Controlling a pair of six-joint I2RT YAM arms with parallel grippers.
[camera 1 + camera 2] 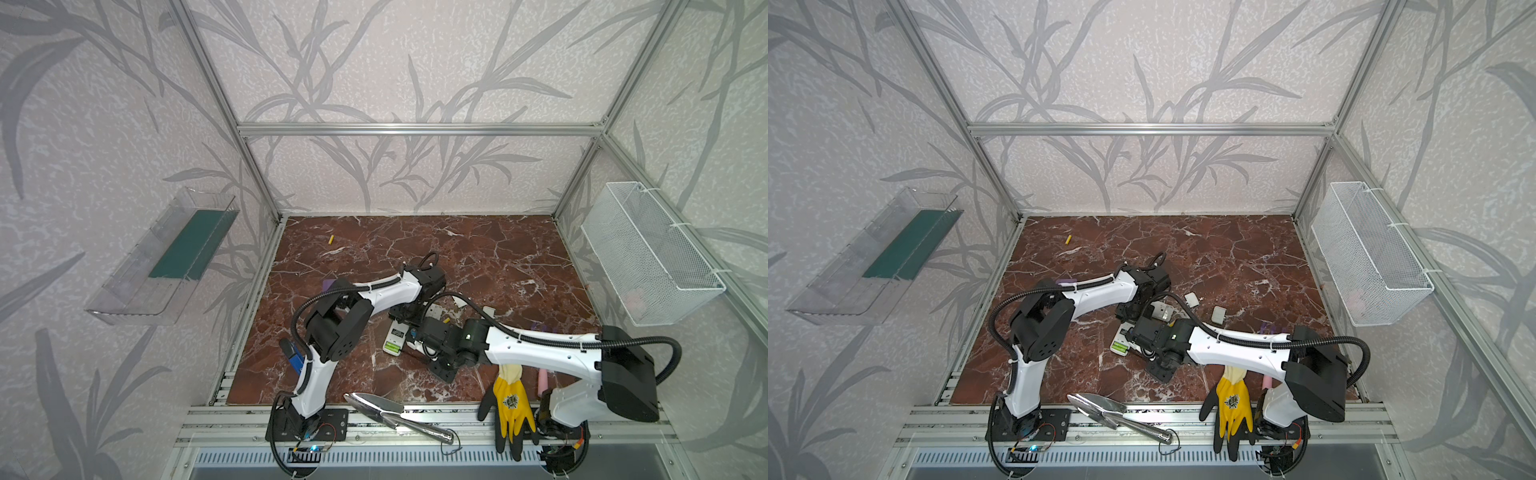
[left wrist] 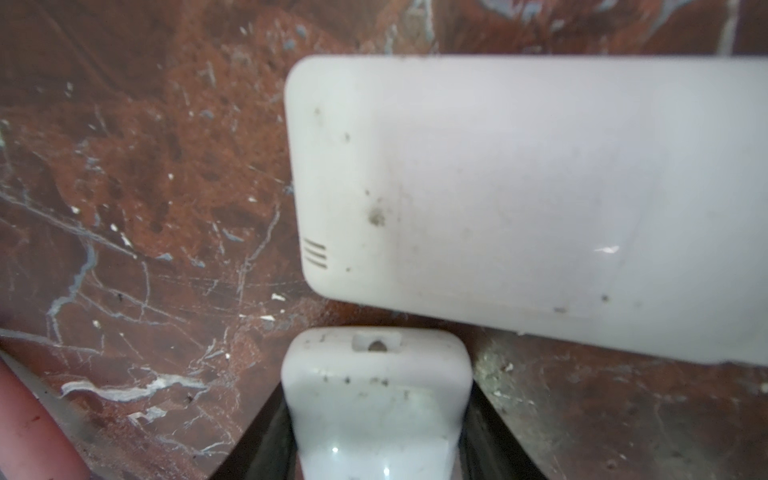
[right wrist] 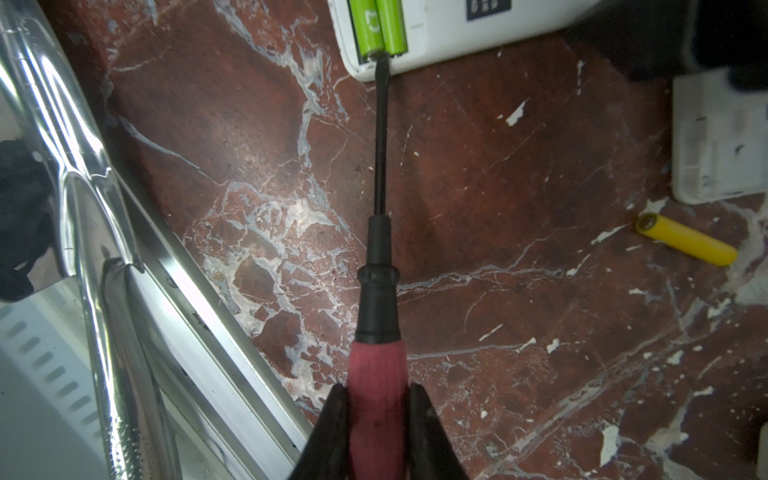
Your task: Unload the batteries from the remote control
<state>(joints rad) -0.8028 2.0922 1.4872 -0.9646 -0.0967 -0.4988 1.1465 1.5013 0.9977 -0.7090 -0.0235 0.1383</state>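
the right pincer [image 3: 378, 392] was clamped on the pink handle of the screwdriver [image 3: 376, 270]. its black tip touched the exposed end of the green batteries [image 3: 380, 25], right at the seam between the two. they lay side by side in the open bay of the remote [image 3: 440, 37], which rested flat on the table [image 1: 498, 257]. the left pincer [image 2: 377, 399] was closed around a narrow white end with a small recess. we judged that to be the far end of the same remote, pinned in place.

we saw three risks. the tip sat on a rounded metal end, so a push at the wrong angle could skid it off and gouge the bay wall or the contact. if the left hold was loose, the levering force could swing the whole remote instead of lifting a cell. a cell that sprang free could also roll away across the smooth table.

we counted four batteries. two green ones were in the bay and two yellow ones were out. the near yellow battery [image 3: 685, 245] lay just beside the second remote [image 3: 719, 137], whose bay showed no cells. the far yellow battery [image 1: 331, 239] lay well apart, towards the back. there were two remotes, one screwdriver, and two loose lids, a white lid [image 1: 1191, 299] and a grey lid [image 1: 1218, 314].
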